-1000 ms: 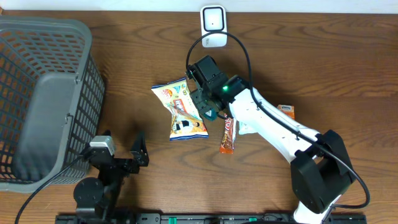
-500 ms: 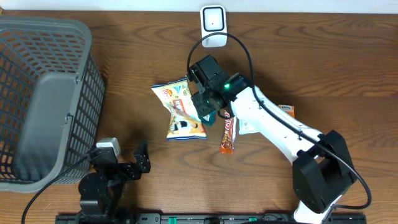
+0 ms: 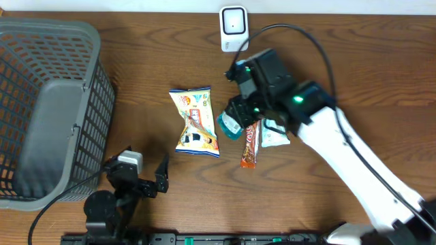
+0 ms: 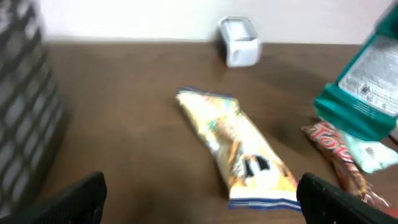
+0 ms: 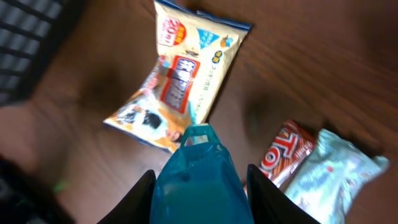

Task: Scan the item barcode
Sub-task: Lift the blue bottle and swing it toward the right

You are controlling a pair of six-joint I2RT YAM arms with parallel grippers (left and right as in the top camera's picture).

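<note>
Teal pouch [image 3: 227, 126] sits pinched in my right claw [image 3: 235, 122], the two fingers partly closed against its sides. In my right wrist view the pouch [image 5: 198, 162] fills the gap between the fingers [image 5: 140, 194], its crimped top edge pointing away from the camera. From the left wrist view it [image 4: 367, 87] appears raised off the table [image 3: 354, 61] (printed white label panel facing that camera), hanging just above the other items.

On the overhead view, the barcode scanner [image 3: 234, 28] stands at the 12 o'clock edge of the table, and the pouch is at about 6 o'clock from it, well apart. A yellow snack bag [image 3: 194, 122] lies flat just at 9 o'clock of the pouch. A red chocolate bar [image 3: 249, 143] lies at 5 o'clock of the pouch, and a pale green packet [image 3: 274, 134] rests just beside the bar at its 3 o'clock side; I cannot tell whether they touch. A grey mesh basket [image 3: 41, 102] takes up the 9 o'clock end of the table.

My left claw [image 3: 139, 182] is down at 7 o'clock, near the basket's corner, fingers spread as wide as they go and holding nothing; its own camera shows both fingertips [image 4: 74, 196] at the bottom corners with wood and the yellow snack bag's lower end in view between.
</note>
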